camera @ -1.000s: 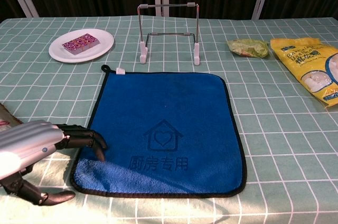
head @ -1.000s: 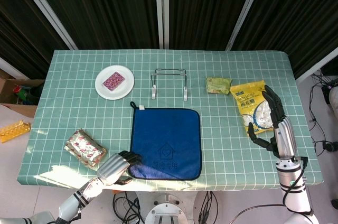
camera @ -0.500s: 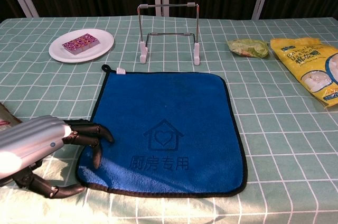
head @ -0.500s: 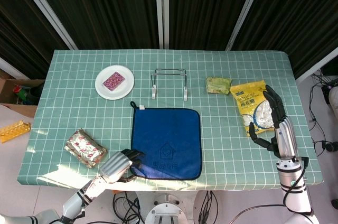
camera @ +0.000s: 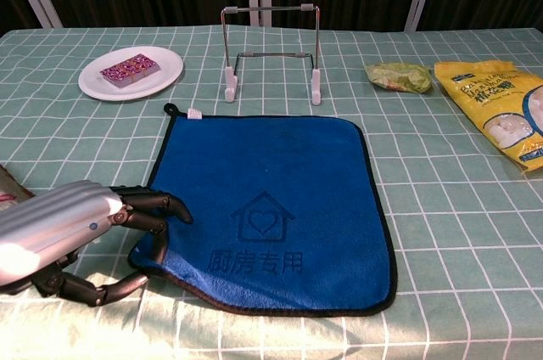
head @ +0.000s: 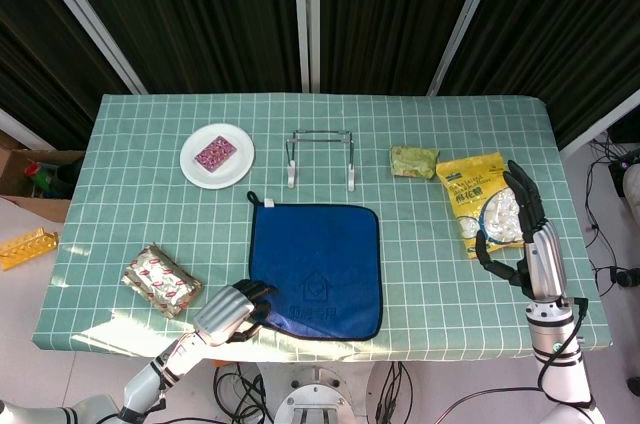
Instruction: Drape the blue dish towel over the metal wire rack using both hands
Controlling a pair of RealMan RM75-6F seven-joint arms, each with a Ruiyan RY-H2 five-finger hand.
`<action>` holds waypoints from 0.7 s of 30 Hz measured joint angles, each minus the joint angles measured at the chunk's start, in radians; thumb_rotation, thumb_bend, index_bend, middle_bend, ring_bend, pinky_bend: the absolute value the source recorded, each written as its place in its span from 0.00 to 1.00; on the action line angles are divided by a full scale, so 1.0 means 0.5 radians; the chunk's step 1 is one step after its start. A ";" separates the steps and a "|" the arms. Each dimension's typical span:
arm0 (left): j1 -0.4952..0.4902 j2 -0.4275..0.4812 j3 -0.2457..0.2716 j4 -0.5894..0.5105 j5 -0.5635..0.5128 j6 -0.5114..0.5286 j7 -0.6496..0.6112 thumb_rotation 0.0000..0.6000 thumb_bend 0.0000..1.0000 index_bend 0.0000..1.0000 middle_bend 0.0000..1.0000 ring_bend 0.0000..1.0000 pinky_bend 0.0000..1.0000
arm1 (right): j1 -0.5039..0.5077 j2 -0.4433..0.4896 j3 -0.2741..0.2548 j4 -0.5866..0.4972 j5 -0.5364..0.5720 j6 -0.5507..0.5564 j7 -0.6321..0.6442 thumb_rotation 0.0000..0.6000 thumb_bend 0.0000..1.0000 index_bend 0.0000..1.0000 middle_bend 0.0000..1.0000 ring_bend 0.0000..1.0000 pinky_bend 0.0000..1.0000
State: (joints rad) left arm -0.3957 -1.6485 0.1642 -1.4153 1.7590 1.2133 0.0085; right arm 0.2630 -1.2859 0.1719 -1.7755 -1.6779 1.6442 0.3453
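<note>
Seemingly mid-grasp, left hand (camera: pixel 68 237) fingers (camera: pixel 157 207) pinch the towel (camera: pixel 267 207) corner; right hand (head: pixel 525 234), spread and idle, must take the other before lifting to the rack (camera: pixel 271 50).

Lighting's pretty uneven and brightest at the near left on my end, and both feeds look sharp with no motion blur. The green checked tablecloth (head: pixel 420 274) has a washed-out sunny patch at its near left corner in the head view. The chest view shows a soft dark shadow under the left hand (camera: pixel 64 233), which looks a bit overexposed on its silver back. Black curtains (head: pixel 200 14) behind stay really dark.
</note>
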 measured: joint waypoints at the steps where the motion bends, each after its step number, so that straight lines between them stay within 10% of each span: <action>1: 0.002 0.001 -0.002 -0.003 -0.003 0.005 0.001 1.00 0.51 0.62 0.23 0.23 0.32 | -0.001 -0.001 0.000 0.001 0.002 0.000 0.001 1.00 0.48 0.00 0.00 0.00 0.00; 21: -0.056 0.052 -0.134 -0.254 -0.060 0.030 -0.034 1.00 0.56 0.74 0.24 0.23 0.32 | -0.097 0.087 -0.178 0.044 -0.057 -0.025 -0.121 1.00 0.45 0.00 0.00 0.00 0.00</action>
State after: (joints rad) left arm -0.4236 -1.6226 0.0971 -1.5423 1.7290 1.2285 -0.0086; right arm 0.2146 -1.2426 0.0832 -1.7537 -1.7064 1.6317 0.2849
